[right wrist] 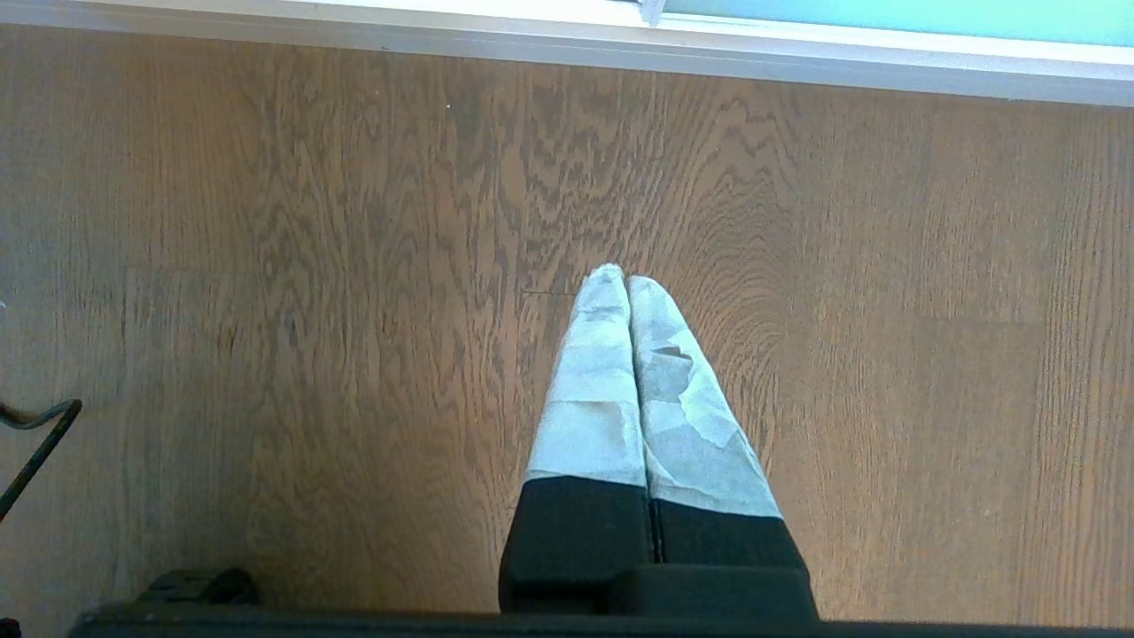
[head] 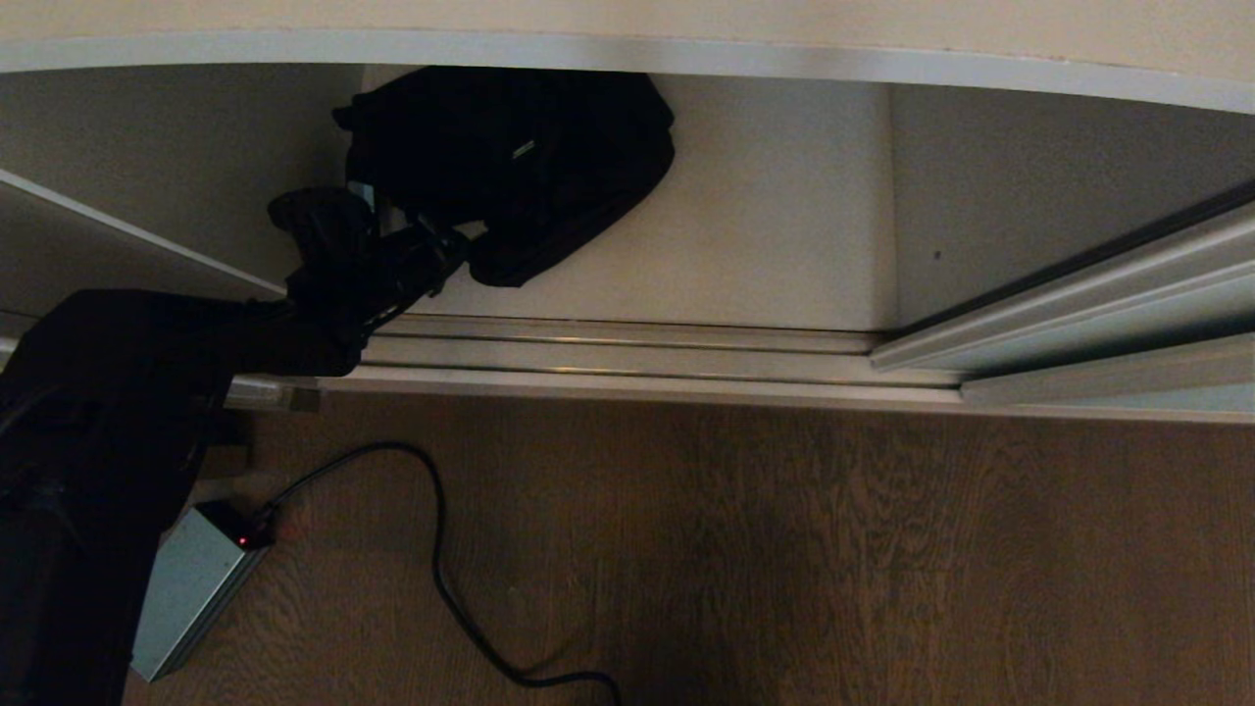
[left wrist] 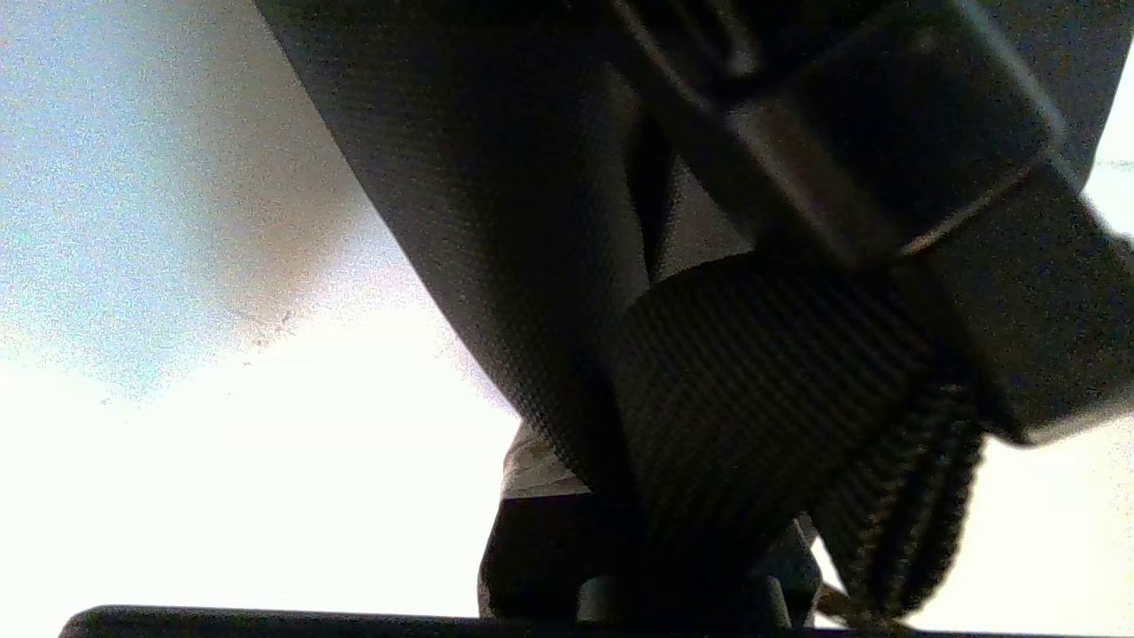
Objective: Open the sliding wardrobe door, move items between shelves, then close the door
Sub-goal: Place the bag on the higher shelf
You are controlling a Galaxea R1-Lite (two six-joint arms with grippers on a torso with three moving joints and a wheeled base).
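Webbing strap (left wrist: 762, 390) pinched by left gripper (head: 431, 257).
Lift black bag (head: 520, 157) clear of shelf (head: 765, 245) slowly; right gripper (right wrist: 627, 282) rests pressed together.

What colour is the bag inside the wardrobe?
Black; the bag shows best in the head view, against the white shelf.

Matt woven cloth bag (head: 510, 157), grained wooden floor (head: 784, 549), brushed-metal track (head: 627, 353)

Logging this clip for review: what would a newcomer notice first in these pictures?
The black bag on the wardrobe's white bottom shelf, with the left gripper at its near edge, jaws shut on a woven strap. The right gripper hangs shut over the wooden floor.
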